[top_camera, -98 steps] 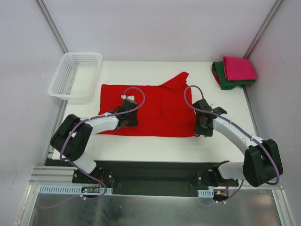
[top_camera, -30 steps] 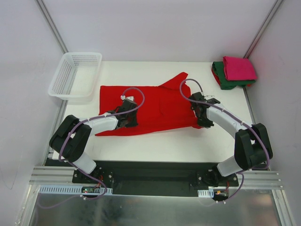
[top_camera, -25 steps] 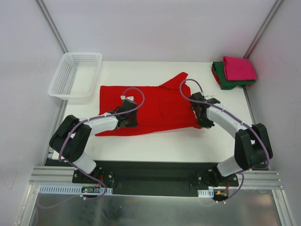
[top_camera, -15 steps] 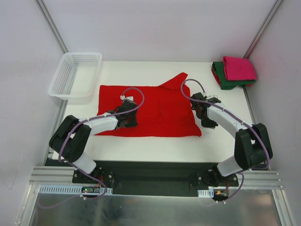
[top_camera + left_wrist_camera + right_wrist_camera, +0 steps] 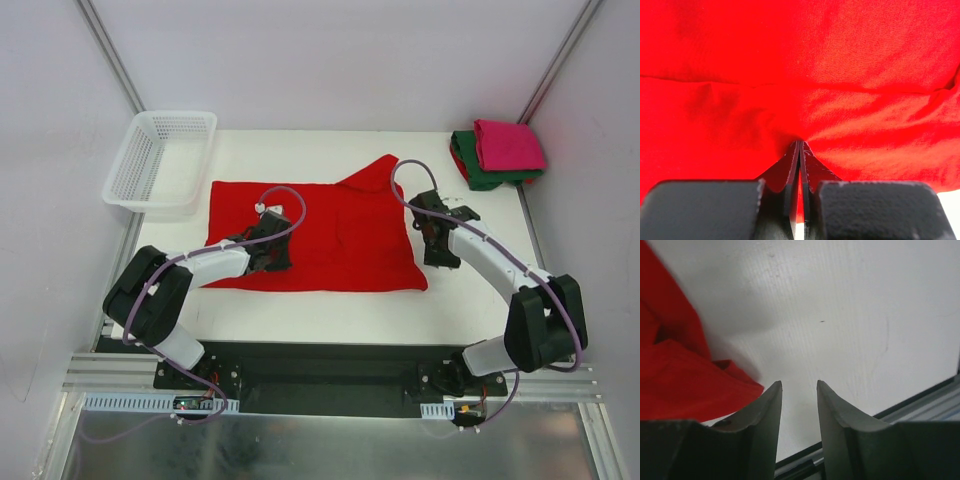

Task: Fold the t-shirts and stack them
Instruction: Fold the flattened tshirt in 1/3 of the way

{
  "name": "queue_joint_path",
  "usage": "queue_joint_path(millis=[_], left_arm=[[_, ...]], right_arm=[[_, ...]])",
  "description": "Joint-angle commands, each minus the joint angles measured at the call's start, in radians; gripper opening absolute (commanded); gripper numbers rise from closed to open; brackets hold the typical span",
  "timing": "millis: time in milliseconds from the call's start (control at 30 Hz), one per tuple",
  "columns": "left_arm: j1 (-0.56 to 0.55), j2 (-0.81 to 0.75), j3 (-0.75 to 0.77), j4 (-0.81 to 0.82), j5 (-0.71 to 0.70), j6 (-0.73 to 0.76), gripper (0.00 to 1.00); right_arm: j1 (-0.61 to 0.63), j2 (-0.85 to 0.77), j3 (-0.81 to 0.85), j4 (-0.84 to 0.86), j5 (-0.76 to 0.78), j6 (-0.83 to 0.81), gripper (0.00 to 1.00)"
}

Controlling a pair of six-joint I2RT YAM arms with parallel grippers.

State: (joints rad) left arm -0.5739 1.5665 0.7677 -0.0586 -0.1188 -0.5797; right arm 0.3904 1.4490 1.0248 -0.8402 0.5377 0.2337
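Observation:
The bright red t-shirt [image 5: 330, 225] lies spread flat on the white table [image 5: 330, 305]. My left gripper [image 5: 278, 258] is shut on a pinch of its cloth near the shirt's front left edge; in the left wrist view the red cloth [image 5: 840, 75] bunches at the closed left gripper [image 5: 800, 146]. My right gripper [image 5: 440, 258] hovers just off the shirt's right edge, open, with nothing between its fingers. The right wrist view shows the right gripper [image 5: 799, 386] over bare table [image 5: 850, 310], with the red hem [image 5: 680, 382] to its left. The magenta-pink shirt [image 5: 508, 143] lies folded on the folded dark green one [image 5: 478, 172].
A white mesh basket [image 5: 160, 158] stands at the back left corner. The folded stack sits at the back right corner beside the right wall. A metal rail [image 5: 330, 375] runs along the table's near edge.
My right gripper has opened and let go of the red shirt's right edge. That corner now lies flat toward the near side. The right arm drew slightly right. The left gripper has held still.

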Motion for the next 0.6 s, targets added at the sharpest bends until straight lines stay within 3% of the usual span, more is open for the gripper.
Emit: queue_joint_path(millis=[0,567], left_arm=[[0.012,-0.013,-0.044,-0.127,-0.042,0.034,0.0],[0.012,-0.049,-0.058,-0.132,-0.03,0.034,0.0]], right_arm=[[-0.013,-0.07,-0.017,0.088,-0.198,-0.019,0.38],[-0.024,-0.136,-0.121,0.156,-0.455,0.009,0.38]])
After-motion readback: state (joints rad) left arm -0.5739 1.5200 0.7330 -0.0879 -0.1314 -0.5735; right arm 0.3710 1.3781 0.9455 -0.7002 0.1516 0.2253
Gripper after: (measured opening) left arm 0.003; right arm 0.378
